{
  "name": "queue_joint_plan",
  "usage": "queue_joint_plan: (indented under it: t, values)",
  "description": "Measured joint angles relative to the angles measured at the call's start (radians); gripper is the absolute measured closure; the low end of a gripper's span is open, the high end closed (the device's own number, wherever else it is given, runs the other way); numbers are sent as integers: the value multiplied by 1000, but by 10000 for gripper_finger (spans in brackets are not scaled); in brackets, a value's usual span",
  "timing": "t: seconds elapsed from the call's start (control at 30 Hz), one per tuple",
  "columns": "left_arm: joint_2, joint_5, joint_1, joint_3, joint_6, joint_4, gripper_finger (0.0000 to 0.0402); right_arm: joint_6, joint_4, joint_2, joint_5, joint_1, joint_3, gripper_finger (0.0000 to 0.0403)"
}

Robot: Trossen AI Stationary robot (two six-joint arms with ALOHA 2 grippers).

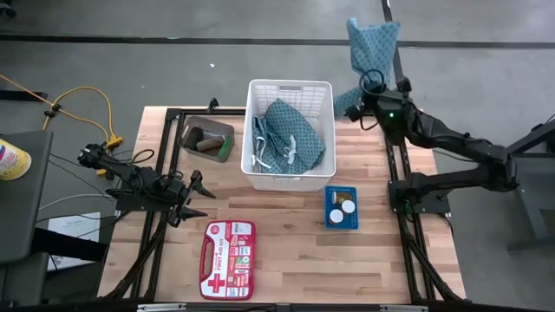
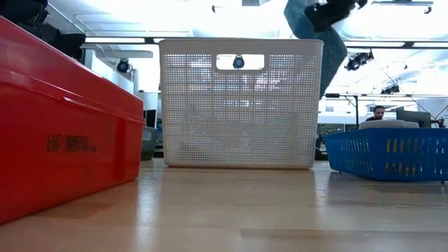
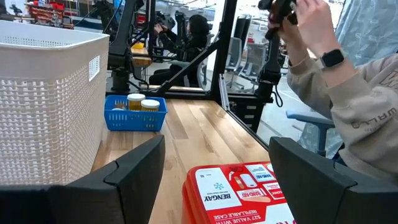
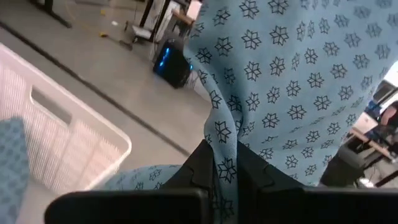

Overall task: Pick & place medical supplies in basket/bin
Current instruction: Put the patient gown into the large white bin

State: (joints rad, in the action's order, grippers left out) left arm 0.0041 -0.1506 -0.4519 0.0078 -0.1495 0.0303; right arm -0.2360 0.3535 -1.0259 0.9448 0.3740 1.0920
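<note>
because your right tool (image 1: pixel 360 110) is pinched shut on a fold of the teal patterned cloth (image 1: pixel 371 45), the fabric hangs loose from that one point, held high just beside the white basket's (image 1: pixel 290 87) far right corner. in the right wrist view the cloth (image 4: pixel 280 81) bunches between the closed fingers (image 4: pixel 202 163), so the grip looks secure. holding it this high probably lets the trailing end clear the rim before it goes in. another teal cloth (image 1: pixel 293 134) already lies inside the basket. your left tool (image 1: pixel 189 198) waits low over the worktop (image 1: pixel 286 217) with its fingers spread wide and nothing between them, near the red first aid kit (image 1: pixel 227 258). the small grey bin (image 1: pixel 207 139) sits left of the basket with brown rolls (image 1: pixel 205 137) in it, and the white caps (image 1: pixel 342 202) sit in the blue tray (image 1: pixel 330 217).
</note>
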Motion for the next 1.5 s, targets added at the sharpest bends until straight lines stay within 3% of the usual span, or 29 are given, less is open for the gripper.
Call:
queue_joint_plan:
  t: [0.43,0.73,1.27,1.5]
  values:
    - [0,2,0,0,0,0,121,-270,-266,-175,-32,16,211,385]
    - [0,2,0,0,0,0,121,-270,-263,-309,-144,0,331,385]
    - [0,-1,0,0,0,0,121,-149,-301,-461,-367,-22,332,385]
    - [0,-1,0,0,0,0,121,-130,-288,-516,-401,-91,332,385]
